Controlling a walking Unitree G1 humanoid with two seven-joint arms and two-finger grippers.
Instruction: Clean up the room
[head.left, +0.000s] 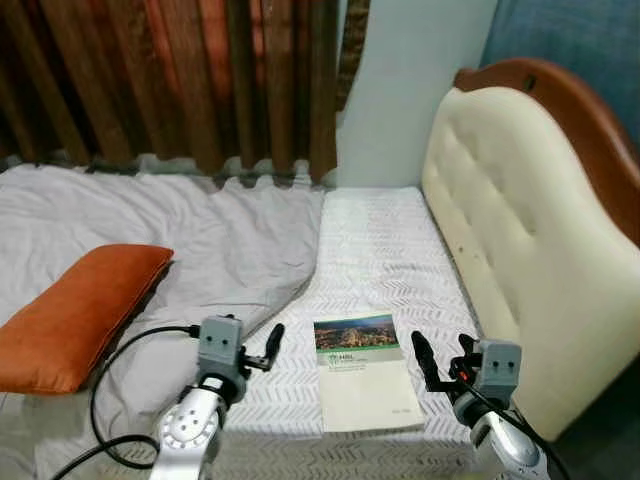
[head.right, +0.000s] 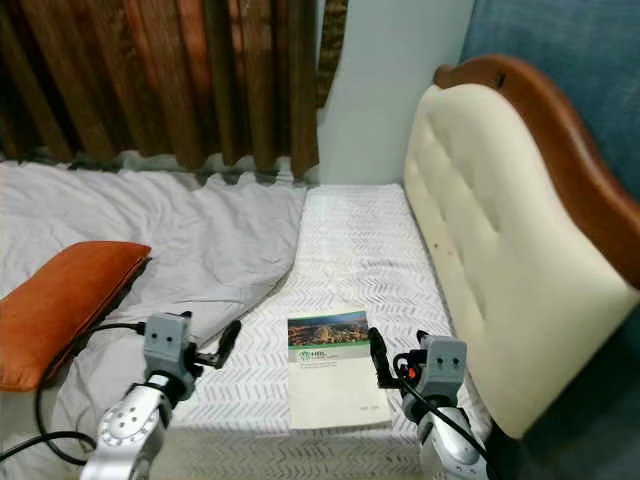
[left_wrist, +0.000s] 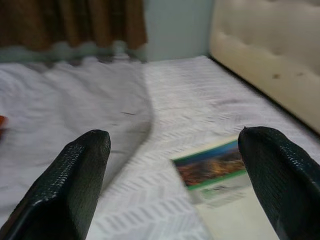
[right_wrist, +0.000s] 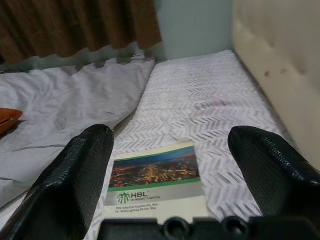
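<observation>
A booklet (head.left: 365, 372) with a city photo on its cover lies flat on the white patterned mattress (head.left: 375, 250), near the front edge. My left gripper (head.left: 270, 350) hovers just left of it, open, with nothing between its fingers (left_wrist: 75, 175). My right gripper (head.left: 443, 360) hovers just right of the booklet, also open and empty. In the right wrist view the booklet (right_wrist: 155, 177) lies below and between the two fingers. An orange pillow (head.left: 75, 315) rests on the grey blanket (head.left: 200, 240) at the left.
A cream padded headboard (head.left: 520, 230) with a wooden rim stands along the right side. Brown curtains (head.left: 180, 80) hang behind the bed. A black cable (head.left: 110, 390) loops from my left arm over the blanket.
</observation>
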